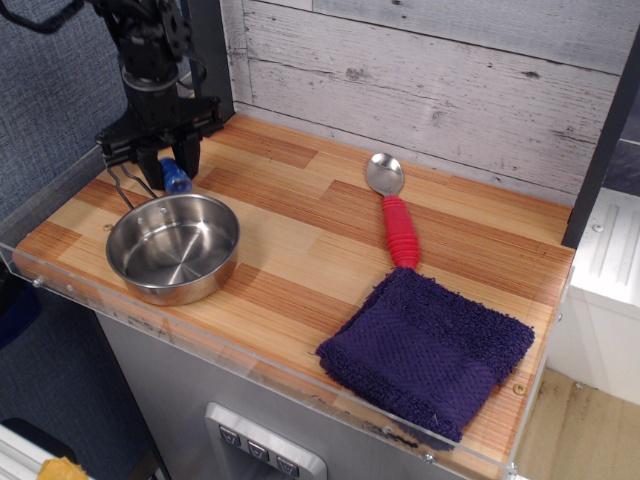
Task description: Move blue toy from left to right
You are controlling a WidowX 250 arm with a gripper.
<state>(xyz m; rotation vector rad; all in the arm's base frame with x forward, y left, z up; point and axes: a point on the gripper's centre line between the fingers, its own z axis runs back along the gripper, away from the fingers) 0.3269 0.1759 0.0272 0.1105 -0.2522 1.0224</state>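
Blue toy can (176,177), back-left corner of the counter (300,240) behind the steel pan (172,246): I judge it light, rigid, slick-sided, prone to roll, best pinched across its middle; my gripper (160,158) straddles it, jaws apparently closing, contact unconfirmed

Mock kitchen, lab-built. Wood-plank counter (300,230) with clear acrylic edging, whitewashed board backdrop (430,80), steel pan (172,248), red-handled spoon (395,215), purple towel (428,350). Robot arm (150,60) mounted at left.
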